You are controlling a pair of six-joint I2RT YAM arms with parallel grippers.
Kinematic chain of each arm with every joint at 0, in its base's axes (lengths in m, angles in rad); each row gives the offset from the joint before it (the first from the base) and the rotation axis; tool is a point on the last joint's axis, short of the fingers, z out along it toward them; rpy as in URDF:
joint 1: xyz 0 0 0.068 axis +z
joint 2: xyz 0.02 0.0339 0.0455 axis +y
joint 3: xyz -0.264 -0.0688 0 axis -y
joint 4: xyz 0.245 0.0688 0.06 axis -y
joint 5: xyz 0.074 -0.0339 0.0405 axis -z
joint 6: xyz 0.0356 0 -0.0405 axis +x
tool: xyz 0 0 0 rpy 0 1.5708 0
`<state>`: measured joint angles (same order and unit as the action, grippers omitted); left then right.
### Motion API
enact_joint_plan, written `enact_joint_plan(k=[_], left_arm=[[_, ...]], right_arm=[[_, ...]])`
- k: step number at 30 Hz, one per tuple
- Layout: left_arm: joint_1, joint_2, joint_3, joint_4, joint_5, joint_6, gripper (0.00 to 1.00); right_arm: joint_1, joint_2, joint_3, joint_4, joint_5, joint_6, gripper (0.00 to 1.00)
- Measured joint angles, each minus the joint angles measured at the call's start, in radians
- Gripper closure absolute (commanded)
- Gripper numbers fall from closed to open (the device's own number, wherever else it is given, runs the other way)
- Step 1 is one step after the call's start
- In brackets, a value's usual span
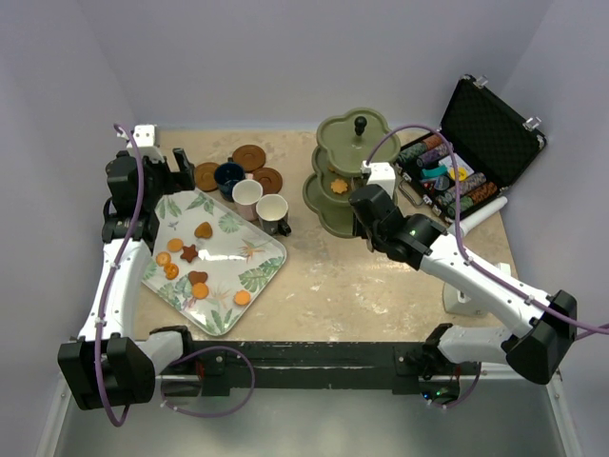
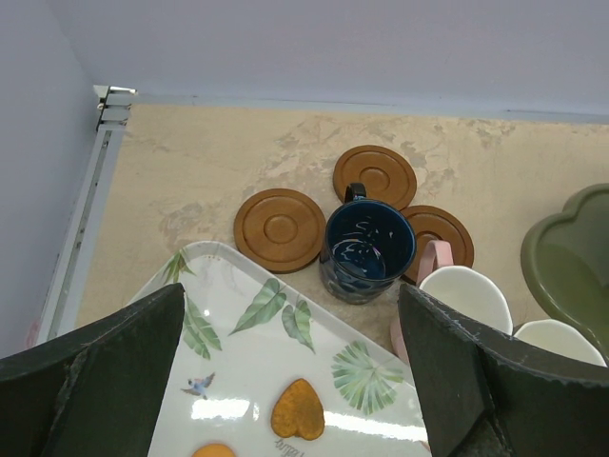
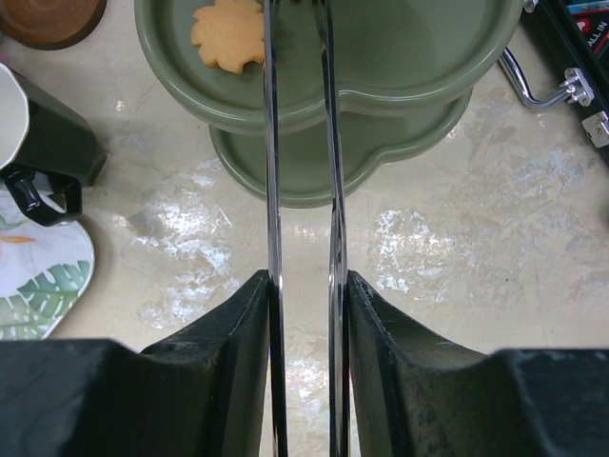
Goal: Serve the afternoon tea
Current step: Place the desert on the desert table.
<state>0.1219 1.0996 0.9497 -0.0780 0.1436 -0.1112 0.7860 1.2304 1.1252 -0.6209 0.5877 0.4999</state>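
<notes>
At 1 o'clock on beige surface (image 1: 362,286): olive-green 3-tier stand (image 1: 347,176), lobed trays w/ black knob on top. One orange leaf-shaped biscuit (image 3: 228,33) lies on its middle tier. R end effector (image 3: 306,278) clamped on thin metal tongs (image 3: 271,143), blades reaching over stand. L end effector (image 2: 290,295) jaws wide apart, holding nothing, above leaf-patterned white tray (image 2: 247,381) at 10 o'clock.
</notes>
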Motion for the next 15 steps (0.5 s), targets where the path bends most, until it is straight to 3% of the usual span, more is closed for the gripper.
enact_joint_plan(k=[15], left_arm=[[0.0,0.0,0.0,0.0,0.001,0.0,0.02]], right_arm=[[-0.002,-0.023,0.0,-0.002,0.023,0.007,0.56]])
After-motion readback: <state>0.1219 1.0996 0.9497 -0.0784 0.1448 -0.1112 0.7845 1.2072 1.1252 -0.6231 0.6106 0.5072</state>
